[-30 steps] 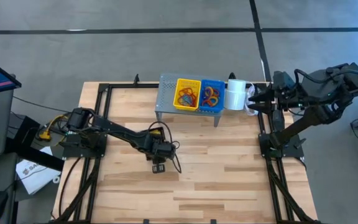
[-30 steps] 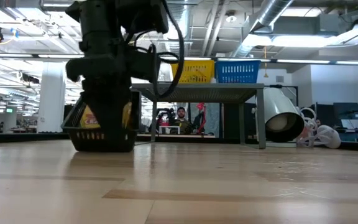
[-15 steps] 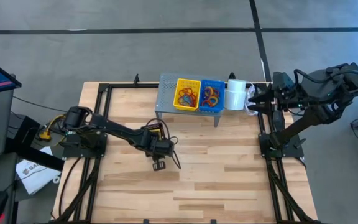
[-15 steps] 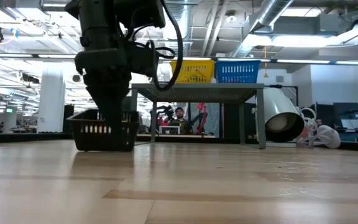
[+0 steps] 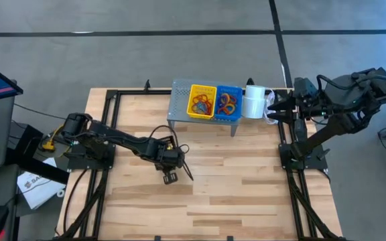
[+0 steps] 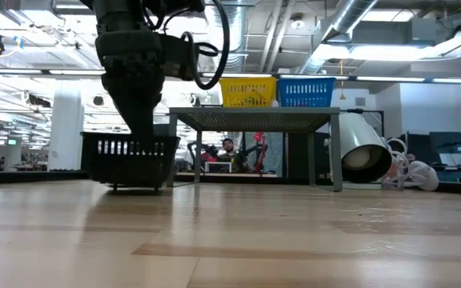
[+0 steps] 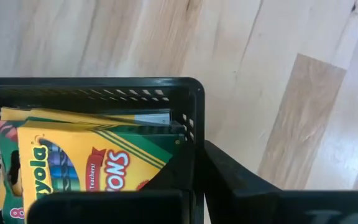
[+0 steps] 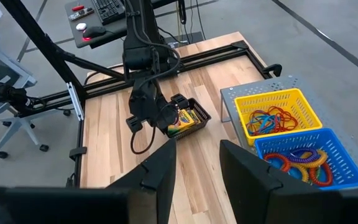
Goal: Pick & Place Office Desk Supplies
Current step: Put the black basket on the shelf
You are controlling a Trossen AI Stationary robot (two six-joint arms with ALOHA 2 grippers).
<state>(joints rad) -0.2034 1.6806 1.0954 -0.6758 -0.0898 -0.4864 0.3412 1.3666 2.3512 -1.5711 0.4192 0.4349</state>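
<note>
In the high view the left gripper (image 5: 169, 163) is in the middle-left of the frame, over a black basket (image 5: 170, 146) on the wood table (image 5: 246, 187), but the basket content is hard to see from there. The left wrist view shows it well: crayon boxes (image 7: 86, 165), yellow and green, lie inside the basket, and the fingers are closed on its wall at the corner. The low view shows the basket (image 6: 129, 161) at the left, very little above the table or touching it; I cannot tell which. In the upper middle of the high view a grey riser (image 5: 179, 107) carries a yellow bin (image 5: 202, 100) and a blue bin (image 5: 228, 102), both with rubber bands (image 5: 202, 104). A white lamp (image 5: 252, 102) lies just right of it. At the far right the right gripper (image 5: 273, 107) waits, fingers apart and empty in its wrist view. The low view shows the room: pipes, lamps, and a person (image 6: 229, 152) sitting behind the riser.
</note>
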